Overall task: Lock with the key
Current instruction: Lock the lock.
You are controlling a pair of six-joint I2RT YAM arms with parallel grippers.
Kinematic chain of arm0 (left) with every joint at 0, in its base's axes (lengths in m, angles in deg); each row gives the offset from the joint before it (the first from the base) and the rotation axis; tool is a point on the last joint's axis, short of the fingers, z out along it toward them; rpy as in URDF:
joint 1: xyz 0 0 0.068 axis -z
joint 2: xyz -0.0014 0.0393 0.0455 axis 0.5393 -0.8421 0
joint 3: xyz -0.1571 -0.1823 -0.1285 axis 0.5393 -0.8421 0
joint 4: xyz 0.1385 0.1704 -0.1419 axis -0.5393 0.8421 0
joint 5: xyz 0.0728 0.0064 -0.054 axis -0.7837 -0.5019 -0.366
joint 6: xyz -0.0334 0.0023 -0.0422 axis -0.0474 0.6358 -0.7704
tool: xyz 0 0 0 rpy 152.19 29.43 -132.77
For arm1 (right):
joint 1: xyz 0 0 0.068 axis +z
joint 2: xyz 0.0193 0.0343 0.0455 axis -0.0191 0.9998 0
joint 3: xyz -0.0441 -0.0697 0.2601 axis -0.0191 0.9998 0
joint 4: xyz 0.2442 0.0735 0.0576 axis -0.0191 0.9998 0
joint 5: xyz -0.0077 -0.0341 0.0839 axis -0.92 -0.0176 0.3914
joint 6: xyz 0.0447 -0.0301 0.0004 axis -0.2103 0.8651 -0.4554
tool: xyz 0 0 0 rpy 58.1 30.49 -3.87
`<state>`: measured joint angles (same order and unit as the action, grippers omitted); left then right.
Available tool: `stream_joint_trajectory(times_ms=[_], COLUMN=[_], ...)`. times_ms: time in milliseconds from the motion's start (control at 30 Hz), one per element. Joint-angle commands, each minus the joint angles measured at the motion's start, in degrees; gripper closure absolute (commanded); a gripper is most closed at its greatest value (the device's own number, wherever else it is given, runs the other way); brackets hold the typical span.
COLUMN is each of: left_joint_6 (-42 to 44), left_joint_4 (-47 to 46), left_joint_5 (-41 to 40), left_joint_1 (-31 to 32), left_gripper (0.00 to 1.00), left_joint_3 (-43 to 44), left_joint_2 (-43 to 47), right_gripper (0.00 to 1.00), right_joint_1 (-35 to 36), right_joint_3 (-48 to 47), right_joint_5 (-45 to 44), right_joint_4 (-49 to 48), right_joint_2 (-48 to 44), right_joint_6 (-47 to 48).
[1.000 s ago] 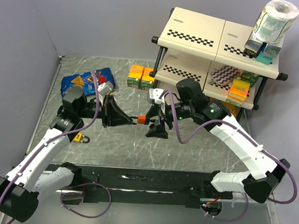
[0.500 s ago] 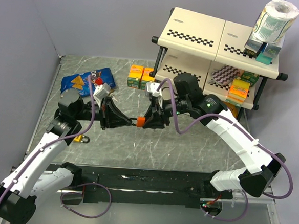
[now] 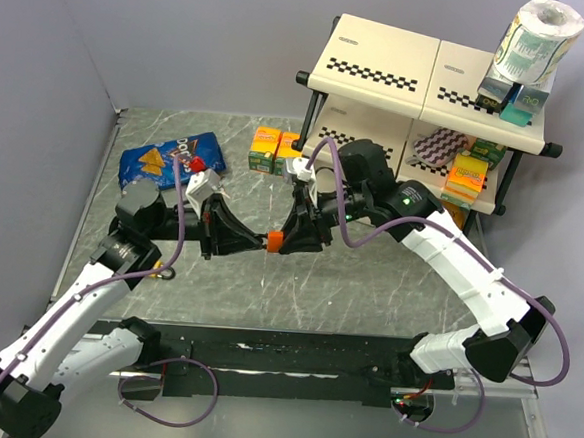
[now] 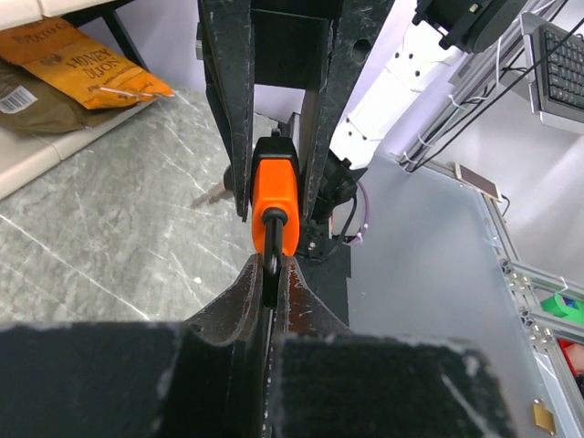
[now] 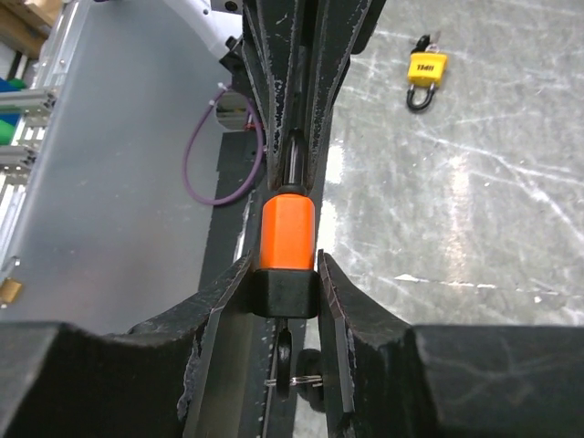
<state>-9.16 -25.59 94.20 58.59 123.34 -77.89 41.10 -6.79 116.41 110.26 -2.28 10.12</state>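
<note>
We see a grey marbled table [image 3: 368, 284] with a cream two-tier shelf [image 3: 383, 60], trimmed in black checker strips, at its far right. A white toilet-paper roll [image 3: 540, 36] in its wrapper stands on the shelf's top right corner. A blue crinkled chip bag [image 3: 161, 160] lies well to the left of the shelf, and two orange-and-yellow cartons [image 3: 275, 150] stand just beside its lower left leg.

Off the shelf's near-left corner the two arms meet in the air above the table. The right gripper [image 3: 291, 239] [image 5: 285, 266] has its fingers pressed onto the body of a small orange padlock [image 3: 273, 240] [image 4: 274, 196] [image 5: 288, 228]. The left gripper [image 3: 253, 241] [image 4: 271, 271] pinches the padlock's black shackle from the opposite side.

A yellow padlock [image 3: 156, 268] [image 5: 427, 68] lies flat on the table, far left of the shelf. A thin metal ring [image 5: 306, 374] hangs under the orange padlock; we cannot tell whether a key sits in its keyhole.
</note>
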Motion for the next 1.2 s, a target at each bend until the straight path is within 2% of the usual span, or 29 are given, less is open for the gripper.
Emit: stream_joint_trajectory(times_ms=[0, 167, 367, 600, 700, 733, 767, 833, 967, 1100, 1167], left_joint_6=[-0.51, -1.74, -5.08, -2.19, 0.8, 1.24, 1.5, 2.73, 6.34, 5.55, 5.02], left_joint_4=[-4.96, -7.51, -11.11, -4.46, 1.43, 2.15, 2.86, 4.88, 9.19, 7.7, 6.91], left_joint_5=[-4.17, -6.28, -6.99, -6.99, -4.71, -3.14, -0.34, 1.88, 3.65, 4.96, 5.4], left_joint_1=[4.62, 9.28, 10.26, 7.98, 4.2, 1.67, 0.25, -2.73, -3.54, -3.54, -3.54], left_gripper=[0.99, 0.99, 0.99, 0.99, 0.99, 0.99, 0.99, 0.99, 0.99, 0.99, 0.99], left_joint_3=[1.18, -0.05, -2.16, -0.58, 1.7, 2.31, 2.58, 3.72, 5.75, 5.49, 5.31], left_joint_2=[-1.61, -3.1, -4.51, -2.67, -2.23, -2.14, -2.05, -1.87, -1.87, -1.79, -1.7], right_gripper=[1.0, 1.0, 1.0, 1.0, 0.61, 0.39, 0.32, 0.25, 0.25, 0.29, 0.34], right_joint_1=[2.63, 3.16, 3.6, 2.55, -0.53, -1.4, -3.41, -5.18, -7.39, -7.48, -7.39], right_joint_3=[-3.68, -4.11, -5.17, -3.86, -2.71, -2.62, -2.45, -1.75, -0.16, 0.72, 0.98], right_joint_5=[5.8, 5.54, 5.89, 4.75, 3.87, 3.61, 2.65, 1.85, -0.08, -0.88, -1.23], right_joint_4=[-10.12, -12.59, -14.53, -10.14, -7.42, -6.37, -5.48, -2.67, 1.37, 2.7, 2.43], right_joint_2=[1.1, 1.72, 3.04, 1.98, 1.02, 0.76, 0.23, -0.91, -2.58, -2.85, -2.41], right_joint_6=[-2.43, -4.02, -5.34, -2.26, -1.91, -1.82, -1.3, 0.54, 2.74, 3.19, 2.49])
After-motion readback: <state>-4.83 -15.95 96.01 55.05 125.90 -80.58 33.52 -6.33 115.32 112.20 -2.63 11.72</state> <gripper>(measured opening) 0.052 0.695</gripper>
